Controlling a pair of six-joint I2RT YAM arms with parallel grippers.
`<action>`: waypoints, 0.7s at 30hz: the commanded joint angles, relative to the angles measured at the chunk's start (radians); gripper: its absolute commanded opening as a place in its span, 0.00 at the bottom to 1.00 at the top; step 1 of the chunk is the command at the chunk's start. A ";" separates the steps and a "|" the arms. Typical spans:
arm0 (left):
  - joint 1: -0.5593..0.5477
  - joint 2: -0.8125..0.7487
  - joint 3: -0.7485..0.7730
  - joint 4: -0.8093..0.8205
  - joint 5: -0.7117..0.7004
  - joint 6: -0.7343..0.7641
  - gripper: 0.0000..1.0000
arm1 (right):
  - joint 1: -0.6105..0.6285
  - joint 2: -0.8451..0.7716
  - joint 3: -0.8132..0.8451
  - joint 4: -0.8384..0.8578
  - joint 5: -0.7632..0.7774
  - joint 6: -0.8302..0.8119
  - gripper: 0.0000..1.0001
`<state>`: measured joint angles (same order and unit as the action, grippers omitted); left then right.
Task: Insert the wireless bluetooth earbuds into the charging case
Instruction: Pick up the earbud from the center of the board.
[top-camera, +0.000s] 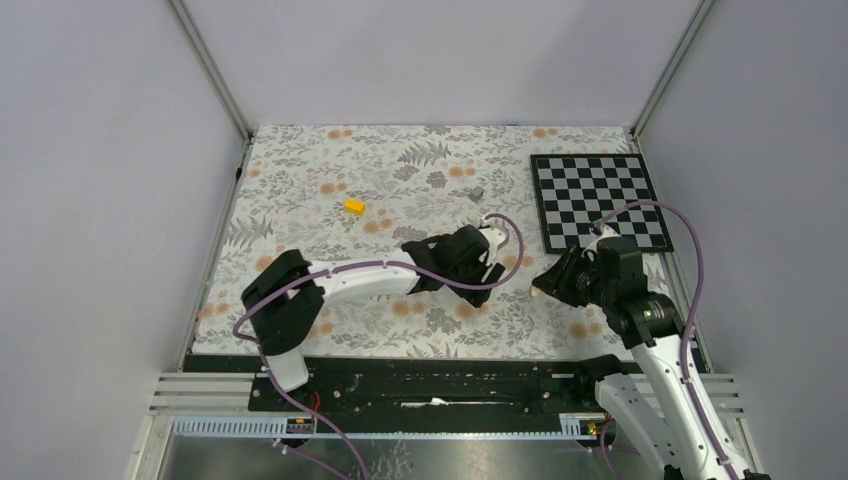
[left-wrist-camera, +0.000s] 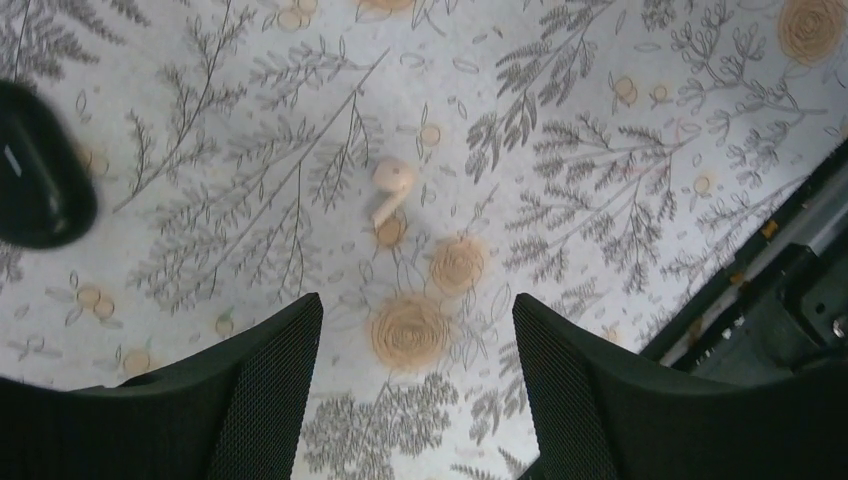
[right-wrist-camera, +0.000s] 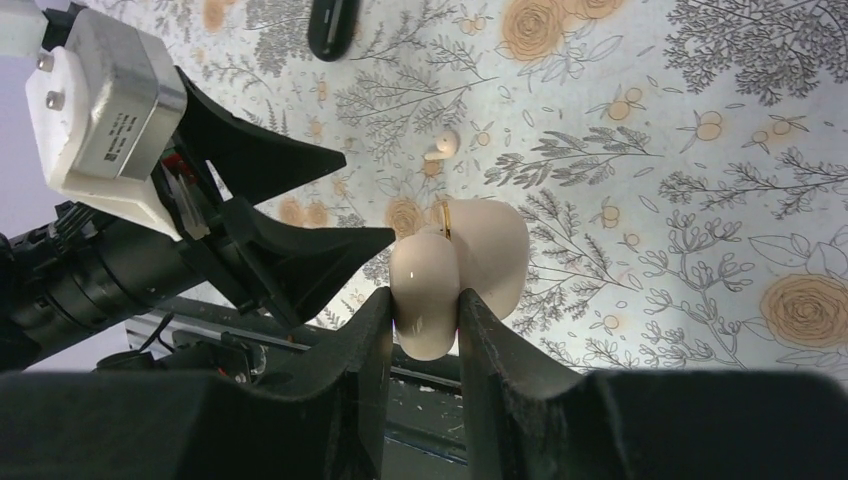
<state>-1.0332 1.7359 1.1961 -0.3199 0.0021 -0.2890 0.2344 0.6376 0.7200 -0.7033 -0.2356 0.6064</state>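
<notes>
Likely light and slick, the earbud (left-wrist-camera: 392, 188) lies ahead of the left gripper's (left-wrist-camera: 415, 305) parted, empty jaws, best pinched across its bulb, while the right gripper (right-wrist-camera: 425, 300) clamps the charging case (right-wrist-camera: 480, 250).

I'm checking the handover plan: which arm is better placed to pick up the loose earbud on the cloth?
Left. The left fingers are open and empty, aimed at the cream earbud lying free on the cloth. The right fingers are shut on the charging case.
</notes>
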 joint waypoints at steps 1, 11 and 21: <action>-0.004 0.087 0.101 0.079 -0.018 0.045 0.71 | -0.056 0.030 0.009 -0.009 -0.037 -0.063 0.00; -0.023 0.234 0.204 0.038 -0.158 0.016 0.61 | -0.301 0.083 -0.011 0.026 -0.279 -0.122 0.00; -0.068 0.318 0.249 0.015 -0.189 -0.016 0.49 | -0.313 0.109 -0.043 0.108 -0.343 -0.088 0.00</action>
<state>-1.0855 2.0266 1.3869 -0.2981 -0.1333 -0.2848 -0.0723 0.7429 0.6971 -0.6540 -0.5156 0.5117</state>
